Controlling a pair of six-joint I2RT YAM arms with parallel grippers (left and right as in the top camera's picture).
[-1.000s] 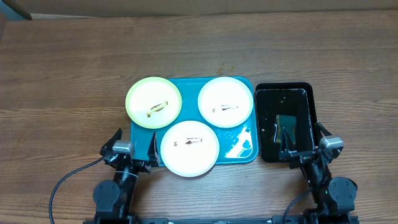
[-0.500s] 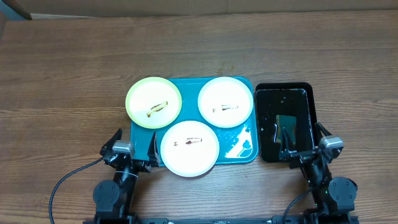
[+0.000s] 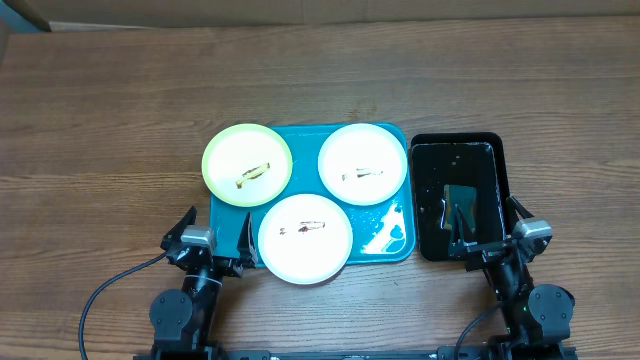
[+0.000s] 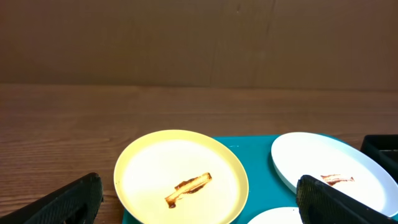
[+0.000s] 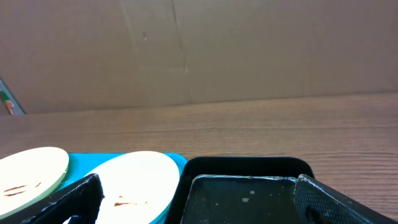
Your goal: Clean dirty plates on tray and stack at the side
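Left end effector (image 3: 213, 240) agape, black tub (image 3: 430, 180) beside tray (image 3: 305, 165)

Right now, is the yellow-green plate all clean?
No, the yellow-green plate has a brown smear in its middle.

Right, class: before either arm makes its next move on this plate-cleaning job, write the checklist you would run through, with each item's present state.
1. Left gripper open and empty: ok.
2. Right gripper open and empty: ok.
3. Yellow-green plate, far white plate and near white plate lie apart, unstacked, on the tray: ok.
4. Plates clean: not ok; each bears a brown smear.
5. Wiping tool in the black tub: ok; a green pad shows.
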